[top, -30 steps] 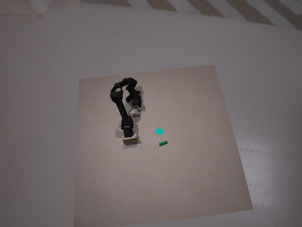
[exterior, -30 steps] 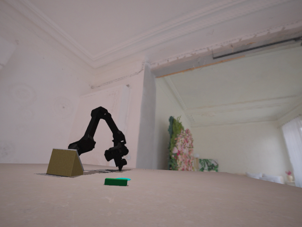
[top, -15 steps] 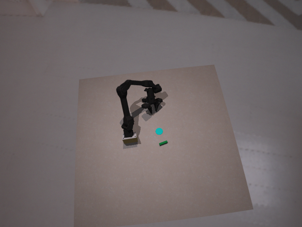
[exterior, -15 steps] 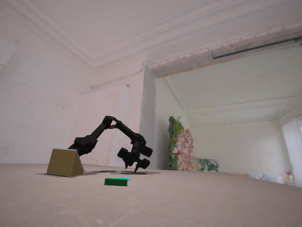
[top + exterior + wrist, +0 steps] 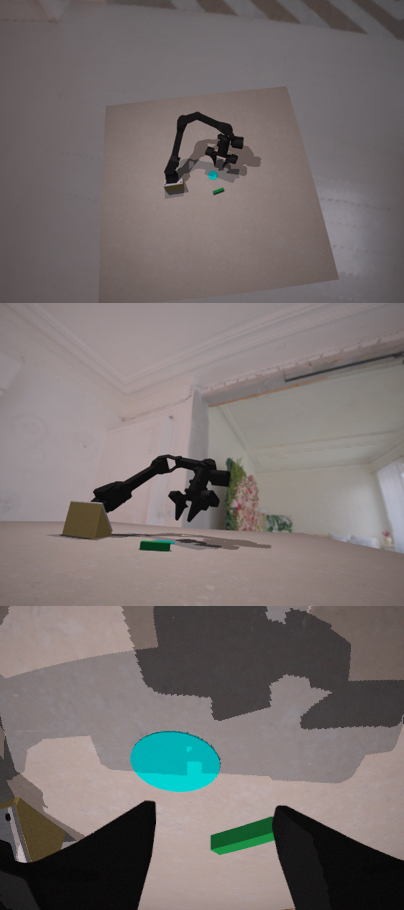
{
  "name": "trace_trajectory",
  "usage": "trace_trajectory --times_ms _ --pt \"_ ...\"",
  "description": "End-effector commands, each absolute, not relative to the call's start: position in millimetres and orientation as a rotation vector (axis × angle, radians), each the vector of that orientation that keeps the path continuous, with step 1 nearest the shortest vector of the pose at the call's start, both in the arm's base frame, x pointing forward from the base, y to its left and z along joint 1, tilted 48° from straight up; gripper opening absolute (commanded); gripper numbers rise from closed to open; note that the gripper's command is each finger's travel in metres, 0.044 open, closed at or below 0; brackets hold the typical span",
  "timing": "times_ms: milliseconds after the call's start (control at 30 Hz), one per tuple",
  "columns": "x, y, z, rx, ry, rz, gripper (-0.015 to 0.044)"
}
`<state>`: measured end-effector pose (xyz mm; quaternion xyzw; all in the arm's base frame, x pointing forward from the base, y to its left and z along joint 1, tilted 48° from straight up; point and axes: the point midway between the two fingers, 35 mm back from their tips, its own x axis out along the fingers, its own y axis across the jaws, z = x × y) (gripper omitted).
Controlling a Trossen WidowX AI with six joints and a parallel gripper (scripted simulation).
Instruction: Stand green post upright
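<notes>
The green post (image 5: 218,191) (image 5: 154,546) (image 5: 242,837) lies on its side on the table. In the wrist view its right end is hidden behind the right finger. The flat cyan circle (image 5: 213,175) (image 5: 167,542) (image 5: 172,761) lies close to the post, with no post on it and the arm's shadow across part of it. My gripper (image 5: 219,166) (image 5: 182,521) (image 5: 216,814) is open and empty. It hangs well above the table, pointing down, with a wide gap between its fingers. It touches neither the post nor the circle.
The arm's base block (image 5: 173,187) (image 5: 82,520) (image 5: 42,833) stands to the left of the circle and the post in the top and exterior views. The square table top (image 5: 215,244) ends at straight edges in the top view. The arm's shadow falls around the circle.
</notes>
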<state>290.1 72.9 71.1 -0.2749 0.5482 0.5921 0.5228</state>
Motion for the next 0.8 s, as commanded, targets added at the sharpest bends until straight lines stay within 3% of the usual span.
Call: trace_trajectory --times_ms 0,367,633,767 --pt "301 28 50 -0.327 1.403 1.283 0.0233" --pt "302 -77 10 0.354 1.427 0.924 0.0233" --pt "302 -76 7 0.360 1.427 0.918 0.0233" --pt "301 -38 -33 0.355 1.434 0.898 0.0233"
